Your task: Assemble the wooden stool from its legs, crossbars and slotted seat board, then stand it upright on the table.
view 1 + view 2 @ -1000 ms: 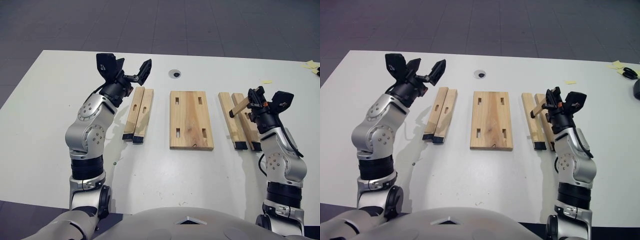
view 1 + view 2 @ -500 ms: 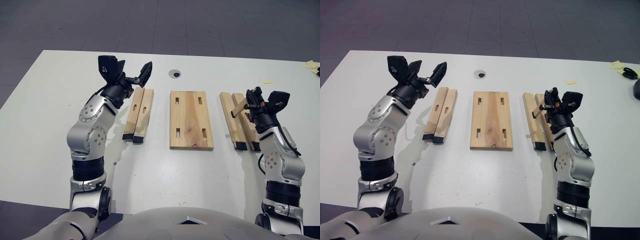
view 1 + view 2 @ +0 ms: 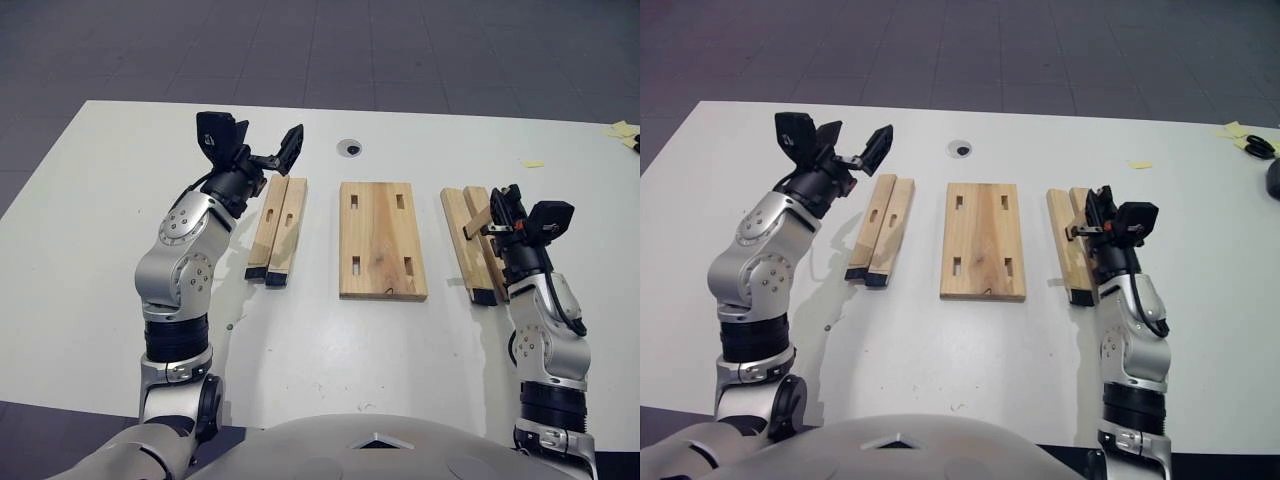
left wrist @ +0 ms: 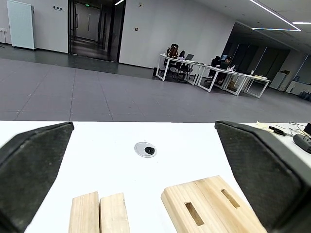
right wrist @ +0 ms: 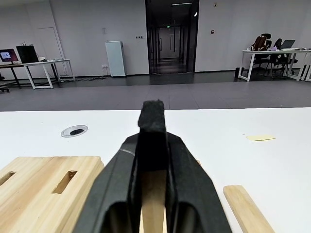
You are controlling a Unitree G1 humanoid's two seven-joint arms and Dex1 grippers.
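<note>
The flat wooden seat board with four slots (image 3: 382, 240) lies in the middle of the white table (image 3: 110, 190). The left gripper (image 3: 255, 142) is wide open with nothing in it, up over the left pair of wooden legs (image 3: 277, 228). The right gripper (image 3: 503, 208) squeezes a short wooden crossbar (image 3: 476, 220) over the right pair of wooden legs (image 3: 468, 252).

Loose items on the white table (image 3: 100, 240)
A round cable grommet (image 3: 349, 148) is set near the far edge; a yellow note (image 3: 533, 163) is laid toward the far right corner.
</note>
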